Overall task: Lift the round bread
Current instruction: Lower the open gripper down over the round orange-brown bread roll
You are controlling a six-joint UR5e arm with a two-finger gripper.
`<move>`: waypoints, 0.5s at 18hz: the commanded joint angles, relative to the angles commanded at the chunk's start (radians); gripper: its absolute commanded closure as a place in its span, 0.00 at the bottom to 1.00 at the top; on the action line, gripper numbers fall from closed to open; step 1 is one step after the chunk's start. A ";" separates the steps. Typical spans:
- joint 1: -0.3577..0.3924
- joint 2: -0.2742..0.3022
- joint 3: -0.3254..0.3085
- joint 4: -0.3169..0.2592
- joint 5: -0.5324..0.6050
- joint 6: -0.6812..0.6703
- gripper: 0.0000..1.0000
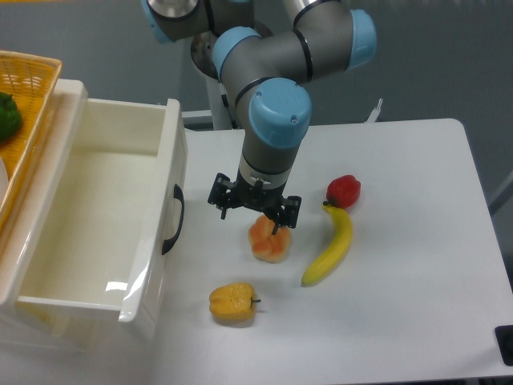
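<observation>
Camera view: at frame centre the gripper (268, 227) sits high up and a little left of the round bread (269, 239) on the white table (401, 305); its fingers do not pinch it. A banana (330, 249) lies just right.

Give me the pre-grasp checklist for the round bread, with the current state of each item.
1. Gripper over the round bread: not yet, high up and a little to its left.
2. Fingers straddling the bread: not yet, the tips overlap its upper edge only in the view.
3. Jaw opening: ok, fully open.
4. Banana clear of the bread: ok, a gap shows to the right.
5. Yellow bell pepper and red pepper clear: ok, both apart.
6. Bread resting on the table: ok, not lifted.
</observation>
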 joint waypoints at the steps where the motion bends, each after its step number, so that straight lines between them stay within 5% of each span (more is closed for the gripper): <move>1: 0.000 0.000 0.000 0.000 0.000 0.000 0.00; 9: -0.006 -0.008 -0.017 0.072 0.012 -0.003 0.00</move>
